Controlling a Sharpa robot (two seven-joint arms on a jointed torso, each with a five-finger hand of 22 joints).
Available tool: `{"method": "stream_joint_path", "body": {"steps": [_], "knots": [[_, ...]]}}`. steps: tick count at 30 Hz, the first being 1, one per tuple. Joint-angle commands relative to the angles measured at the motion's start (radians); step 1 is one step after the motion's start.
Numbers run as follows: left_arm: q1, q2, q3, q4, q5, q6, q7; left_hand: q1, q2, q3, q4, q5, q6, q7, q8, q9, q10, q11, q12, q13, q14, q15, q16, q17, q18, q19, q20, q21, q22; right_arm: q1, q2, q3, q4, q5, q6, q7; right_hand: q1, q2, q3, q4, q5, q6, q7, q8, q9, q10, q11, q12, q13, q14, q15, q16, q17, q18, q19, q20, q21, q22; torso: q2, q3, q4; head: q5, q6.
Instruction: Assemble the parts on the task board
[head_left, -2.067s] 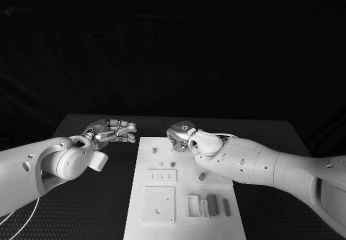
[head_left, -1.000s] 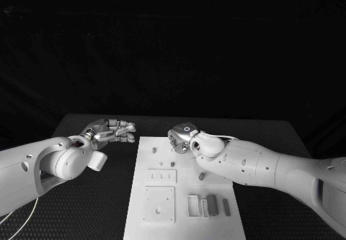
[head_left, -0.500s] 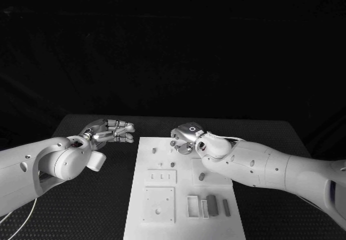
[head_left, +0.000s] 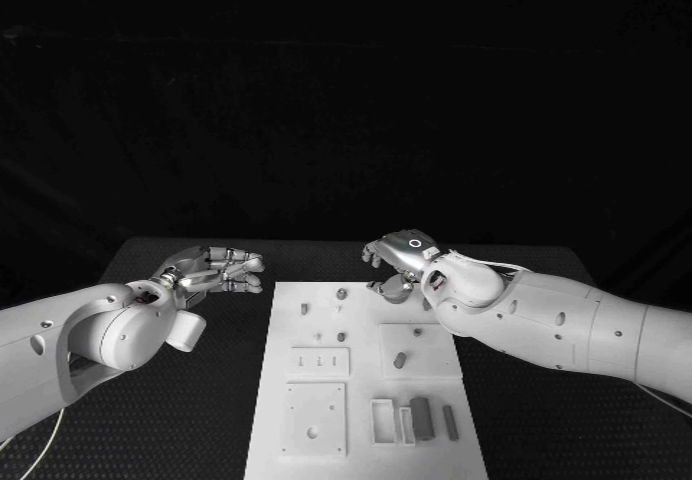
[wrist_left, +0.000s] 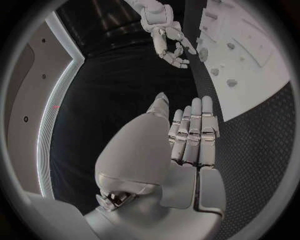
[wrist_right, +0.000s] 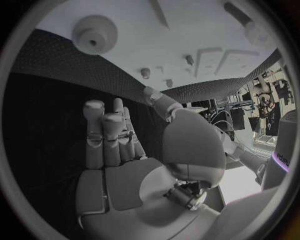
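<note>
Parts (head_left: 401, 359) resting loose on the task board (head_left: 366, 442) at mid-surface, untouched — right hand (head_left: 401, 262) at its one o'clock corner, fingers apart and holding nothing, likely poised to reach in; left hand (head_left: 214, 269) likewise spread and unladen at ten o'clock, off the plate — probably waiting.

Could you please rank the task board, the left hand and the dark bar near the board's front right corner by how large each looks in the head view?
1. task board, clearly largest
2. left hand
3. dark bar, smallest
</note>
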Motion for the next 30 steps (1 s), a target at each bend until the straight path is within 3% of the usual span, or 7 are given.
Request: {"method": "stream_joint_path", "body": {"steps": [1,7,8,10,14,20,30], "knots": [[0.002,-0.002,0.001,0.004,-0.006,0.002,0.008,-0.010,0.000,-0.005,0.001,-0.004,-0.006,0.022,-0.004,-0.001,-0.001,0.006,-0.005,-0.001,0.006,-0.001,-0.004,0.002,0.012,0.005,0.001,-0.004,0.000,0.001,-0.024,-0.001,0.015,-0.026,0.099,-0.011,-0.006,-0.018,-0.012,0.011,0.000,-0.026,0.002,-0.005,0.000,0.060,-0.005,0.037,0.047,-0.006,-0.020,-0.001,-0.002,0.110,-0.013,0.000,0.000,0.020,0.000,0.0020,-0.0050,-0.001,0.007],[0.002,-0.002,0.001,0.003,-0.009,0.003,0.008,-0.010,0.000,-0.005,0.001,-0.004,-0.005,0.022,-0.004,-0.001,0.000,0.006,-0.005,-0.001,0.006,-0.001,-0.004,0.002,0.012,0.005,0.001,-0.004,0.000,0.001,-0.053,-0.001,0.002,-0.019,0.145,-0.006,0.008,-0.003,-0.059,-0.004,0.003,-0.054,-0.020,-0.013,0.009,0.029,-0.022,0.355,0.429,-0.004,-0.034,0.007,0.003,0.110,-0.012,-0.001,0.003,0.019,0.002,0.0082,-0.0110,0.002,0.012],[0.002,-0.002,0.001,0.002,-0.009,0.004,0.008,-0.010,0.000,-0.005,0.001,-0.004,-0.005,0.022,-0.004,-0.001,0.000,0.006,-0.005,-0.001,0.006,-0.001,-0.004,0.002,0.012,0.005,0.001,-0.004,0.000,0.001,-0.054,-0.001,-0.005,-0.005,0.156,-0.004,0.004,-0.017,-0.075,-0.007,-0.001,-0.055,-0.013,-0.014,0.011,-0.008,-0.029,0.499,0.570,0.006,-0.049,0.035,0.022,0.110,-0.003,-0.003,0.016,0.025,0.002,0.0080,-0.0088,0.000,0.012],[0.002,-0.001,0.001,0.001,-0.009,0.005,0.007,-0.010,0.000,-0.005,0.001,-0.004,-0.005,0.022,-0.004,-0.001,0.000,0.006,-0.005,-0.001,0.006,-0.001,-0.004,0.002,0.012,0.005,0.001,-0.004,0.000,0.001,-0.053,-0.001,-0.022,0.021,0.175,0.003,0.016,-0.026,-0.070,-0.010,0.001,-0.060,-0.020,-0.017,0.012,-0.057,-0.031,0.660,0.720,0.013,-0.037,0.079,0.053,0.110,0.002,-0.009,0.028,0.026,0.002,0.0075,-0.0071,-0.002,0.011],[0.002,0.003,0.001,-0.004,-0.010,0.008,0.007,-0.011,0.000,-0.005,0.001,-0.004,-0.005,0.022,-0.004,-0.001,0.000,0.006,-0.005,-0.001,0.006,-0.001,-0.004,0.002,0.012,0.005,0.001,-0.004,0.000,0.001,-0.044,-0.001,-0.062,0.087,0.205,0.027,0.033,-0.016,-0.038,0.004,0.004,-0.061,-0.014,-0.017,0.018,-0.154,-0.024,0.978,0.978,0.024,-0.038,0.205,0.225,0.110,0.015,-0.023,0.066,0.024,0.001,0.0047,-0.0038,-0.008,0.011],[0.001,0.008,0.001,-0.008,-0.012,0.011,0.006,-0.011,0.000,-0.005,0.001,-0.004,-0.005,0.022,-0.004,-0.001,0.000,0.006,-0.005,-0.001,0.006,-0.001,-0.005,0.002,0.012,0.005,0.001,-0.004,0.000,0.001,-0.016,-0.001,-0.123,0.144,0.248,0.056,0.042,-0.002,-0.014,0.017,0.002,-0.064,-0.029,-0.013,0.026,-0.069,-0.038,1.150,1.082,0.057,-0.047,0.246,0.368,0.110,0.021,-0.038,0.095,0.023,0.002,0.0035,-0.0048,-0.008,0.009],[0.001,0.009,0.001,-0.016,-0.020,0.011,0.009,-0.011,0.002,-0.004,0.002,-0.004,-0.005,0.023,-0.004,-0.002,0.000,0.006,-0.005,-0.002,0.007,-0.001,-0.006,0.003,0.012,0.006,0.001,-0.004,0.000,-0.010,0.022,-0.001,-0.189,0.181,0.272,0.082,0.039,0.016,-0.007,0.026,0.002,-0.053,-0.035,-0.002,0.035,-0.058,-0.044,1.171,1.085,0.059,-0.053,0.251,0.388,0.110,0.021,-0.044,0.105,0.022,0.001,0.0010,-0.0038,-0.008,0.003]]}}
